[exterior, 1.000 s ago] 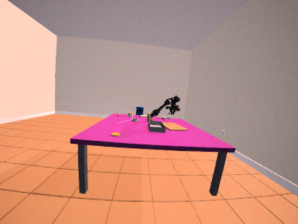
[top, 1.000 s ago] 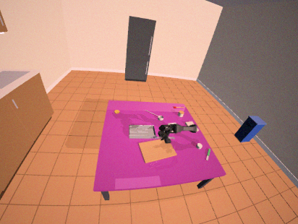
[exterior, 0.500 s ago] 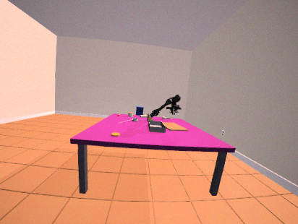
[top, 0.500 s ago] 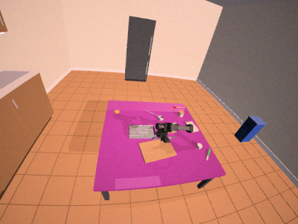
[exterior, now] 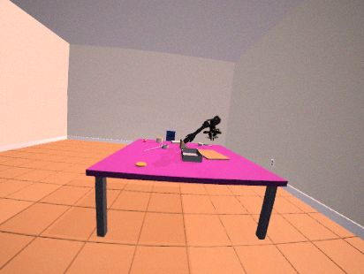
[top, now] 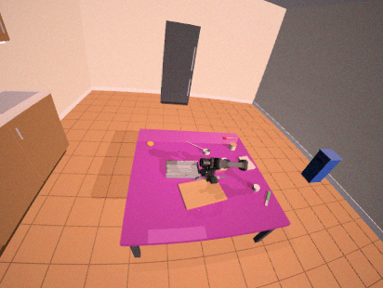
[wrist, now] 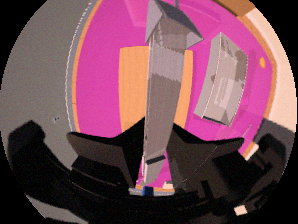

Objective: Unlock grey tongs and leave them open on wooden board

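My gripper (top: 210, 176) (exterior: 213, 136) (wrist: 155, 119) is shut on the grey tongs (wrist: 164, 85) and holds them above the table. In the wrist view the tongs run up between the fingers as one long grey band with a wider, wedge-shaped end at the top. Their arms look close together; whether the lock is engaged cannot be seen. The top and exterior views are too small to show their tilt. The wooden board (top: 197, 195) (exterior: 215, 155) (wrist: 132, 75) lies flat beyond the tongs in the wrist view. The roasting tin (exterior: 193, 159) (wrist: 208, 82) stands beside the board.
An orange disc (top: 150, 143) (exterior: 140, 163) (wrist: 262, 62) lies near a table corner. A ladle (top: 206, 151) and a small jar (top: 232, 147) are behind the arm in the top view. A white round piece (top: 256, 188) and a green marker (top: 268, 197) lie near the right edge there.
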Available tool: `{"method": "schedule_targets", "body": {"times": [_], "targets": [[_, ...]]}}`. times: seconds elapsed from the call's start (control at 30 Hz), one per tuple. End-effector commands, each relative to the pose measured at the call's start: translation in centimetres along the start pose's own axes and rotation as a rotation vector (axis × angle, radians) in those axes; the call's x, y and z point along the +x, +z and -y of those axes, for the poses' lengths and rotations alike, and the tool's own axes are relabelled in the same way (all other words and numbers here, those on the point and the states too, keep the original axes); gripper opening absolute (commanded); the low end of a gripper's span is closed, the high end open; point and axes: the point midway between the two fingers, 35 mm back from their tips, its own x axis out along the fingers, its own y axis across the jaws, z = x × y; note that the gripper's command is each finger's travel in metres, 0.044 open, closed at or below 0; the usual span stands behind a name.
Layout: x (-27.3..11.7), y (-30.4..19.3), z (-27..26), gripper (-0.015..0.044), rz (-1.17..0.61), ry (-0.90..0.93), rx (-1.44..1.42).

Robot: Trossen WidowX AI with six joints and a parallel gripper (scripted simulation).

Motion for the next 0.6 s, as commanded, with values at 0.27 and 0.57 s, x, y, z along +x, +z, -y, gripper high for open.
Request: {"method": "schedule_targets", "body": {"times": [0.27,0.57], "targets": [[1.9,0.1,0.1,-0.0150,-0.024,-0.008,-0.002],[3.3,0.1,0.2,-0.0150,-0.040,-0.015,-0.006]]}}
